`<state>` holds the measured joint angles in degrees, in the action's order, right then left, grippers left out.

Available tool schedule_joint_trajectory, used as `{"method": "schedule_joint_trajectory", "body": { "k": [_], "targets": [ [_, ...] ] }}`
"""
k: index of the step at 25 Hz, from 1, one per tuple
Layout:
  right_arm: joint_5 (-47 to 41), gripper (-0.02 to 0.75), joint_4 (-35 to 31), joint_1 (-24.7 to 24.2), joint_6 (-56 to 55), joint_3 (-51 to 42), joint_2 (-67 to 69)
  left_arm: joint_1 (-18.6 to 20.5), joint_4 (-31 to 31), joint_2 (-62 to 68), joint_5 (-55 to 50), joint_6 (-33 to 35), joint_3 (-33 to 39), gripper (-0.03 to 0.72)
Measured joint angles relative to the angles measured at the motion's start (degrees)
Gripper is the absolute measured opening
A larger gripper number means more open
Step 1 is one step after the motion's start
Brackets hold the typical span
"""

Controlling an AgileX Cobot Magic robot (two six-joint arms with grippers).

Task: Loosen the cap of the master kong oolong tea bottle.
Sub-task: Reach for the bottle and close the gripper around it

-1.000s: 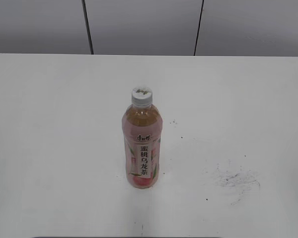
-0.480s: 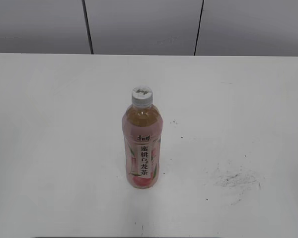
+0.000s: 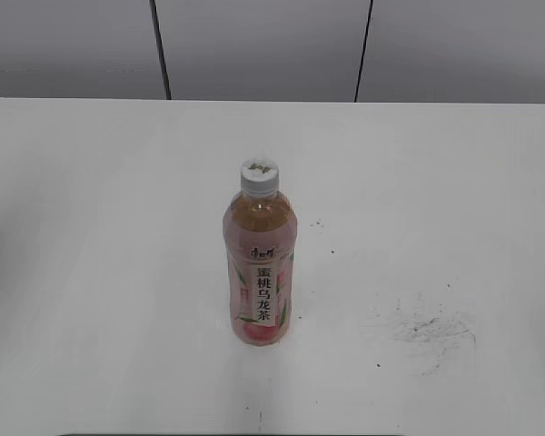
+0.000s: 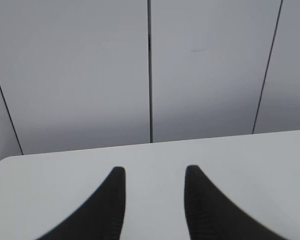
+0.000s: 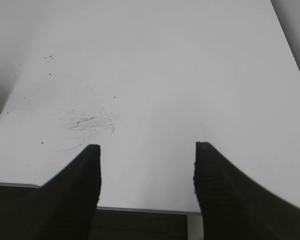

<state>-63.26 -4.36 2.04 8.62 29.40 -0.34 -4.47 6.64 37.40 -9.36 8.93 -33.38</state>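
White cap (image 3: 260, 173) tops the upright master kong oolong tea bottle (image 3: 259, 272) at frame centre; both end effectors, left (image 4: 152, 172) and right (image 5: 147, 150), gape empty.

A clear, glossy plastic bottle (image 3: 259, 272) with a smooth printed label and ribbed white plastic cap (image 3: 259, 176) stands on a matt white table (image 3: 100, 272) scuffed with dark scratch marks (image 3: 431, 329).

White table (image 3: 91, 272) bears dark scuff marks (image 3: 431, 329) below grey wall panels (image 3: 254, 45).
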Motion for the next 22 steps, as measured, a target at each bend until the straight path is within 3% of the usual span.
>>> {"method": "schedule_joint_trajectory", "body": {
  "k": [8, 12, 16, 22],
  "targets": [
    [0.0, 0.447, 0.0, 0.0, 0.0, 0.0, 0.0, 0.0, 8.74, 25.56, 18.54, -0.02, 0.0, 0.248],
    [0.0, 0.447, 0.0, 0.0, 0.0, 0.0, 0.0, 0.0, 8.6, 35.3, 27.95, -0.13, 0.0, 0.249],
    [0.0, 0.447, 0.0, 0.0, 0.0, 0.0, 0.0, 0.0, 1.22, 43.79, 37.8, -1.54, -0.01, 0.249],
    [0.0, 0.447, 0.0, 0.0, 0.0, 0.0, 0.0, 0.0, -19.14, 54.7, 47.93, -15.65, -0.06, 0.249]
  ]
}}
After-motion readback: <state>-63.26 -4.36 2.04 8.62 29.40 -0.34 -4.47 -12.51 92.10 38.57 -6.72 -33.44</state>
